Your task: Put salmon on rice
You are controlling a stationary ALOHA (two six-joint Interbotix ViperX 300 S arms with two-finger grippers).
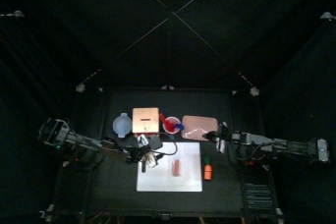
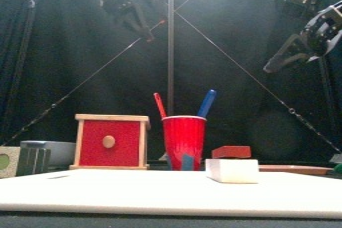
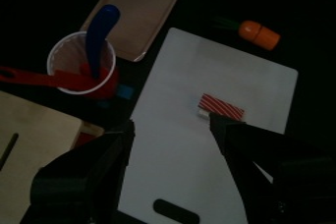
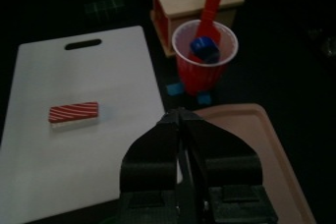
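On the white board (image 3: 197,120) the salmon (image 3: 221,107) is seen laid over the rice, so both arms are kept lifted clear, the left gripper (image 3: 178,154) spread wide and empty, the right gripper (image 4: 180,154) pressed closed on nothing.

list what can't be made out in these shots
- rice: top view, too small and faint beneath the salmon on the white board.
- blue utensil: front view, lower end hidden inside the red cup.
- left end effector: front view, blurred against the dark curtains.
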